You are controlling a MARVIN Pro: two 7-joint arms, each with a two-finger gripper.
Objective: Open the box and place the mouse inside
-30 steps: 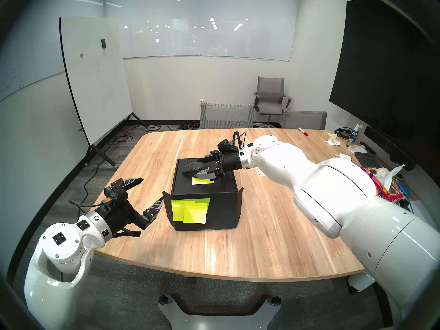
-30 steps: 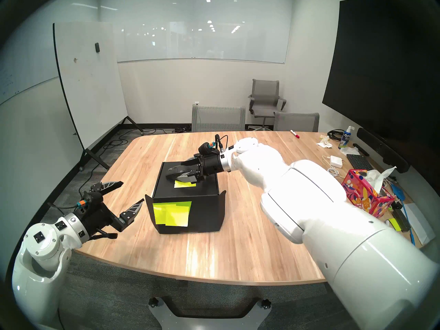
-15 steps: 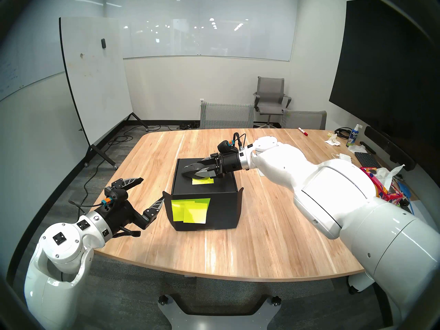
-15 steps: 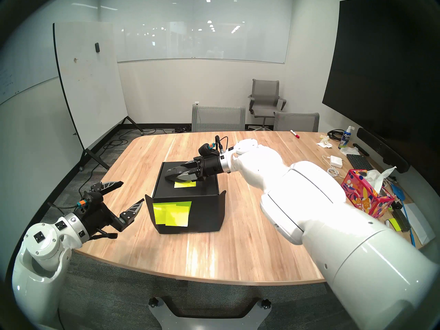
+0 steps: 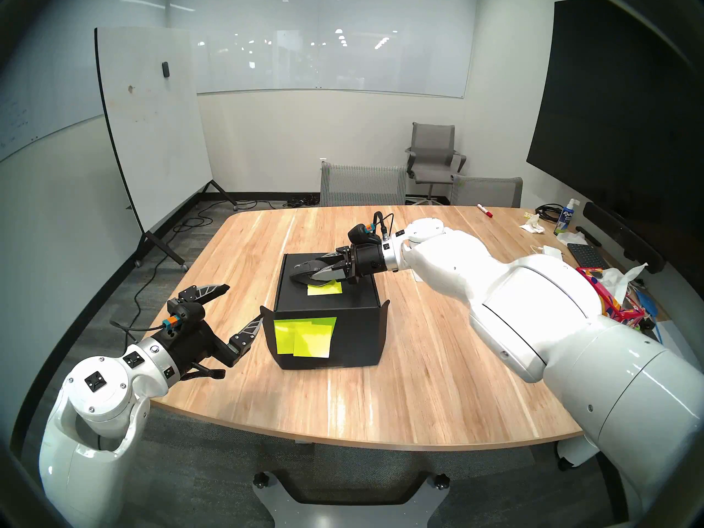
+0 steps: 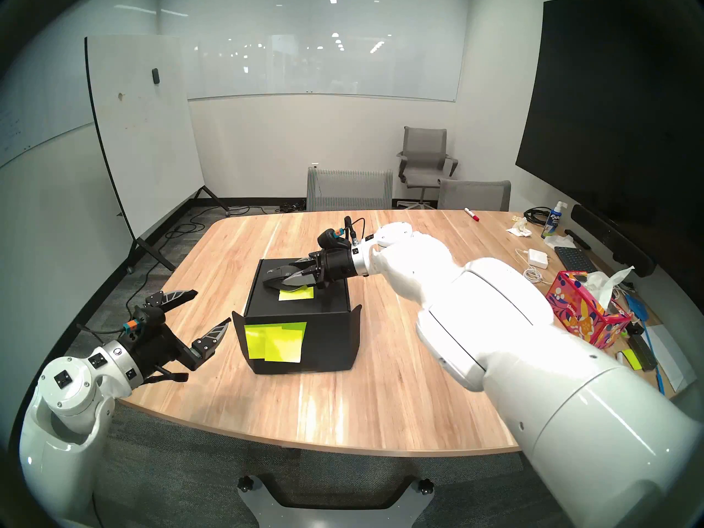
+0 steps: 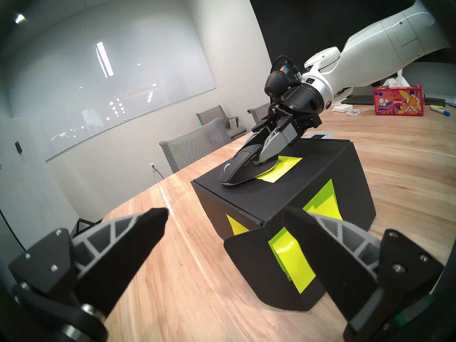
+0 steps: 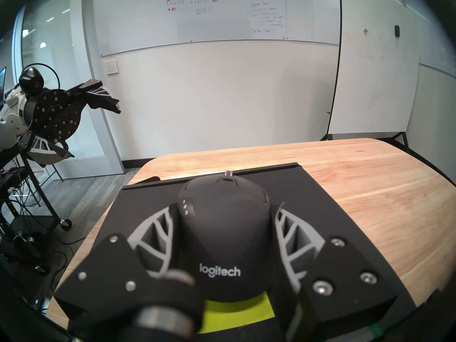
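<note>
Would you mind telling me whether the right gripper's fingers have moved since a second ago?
Yes. The right gripper has drawn its fingers inward onto the mouse. Judged against the yellow sticky note on the box, the gripper itself has stayed put.

Head pair looked down from behind table (image 5: 381, 382), near-identical framing. Left wrist cam sat low, close, box (image 7: 283, 193) centre frame. Right wrist cam hugged mouse (image 8: 222, 235), lower centre. All four shared box top.

The mouse (image 5: 308, 272) lies on the closed box (image 5: 327, 317), mid-table (image 5: 419, 382).
</note>
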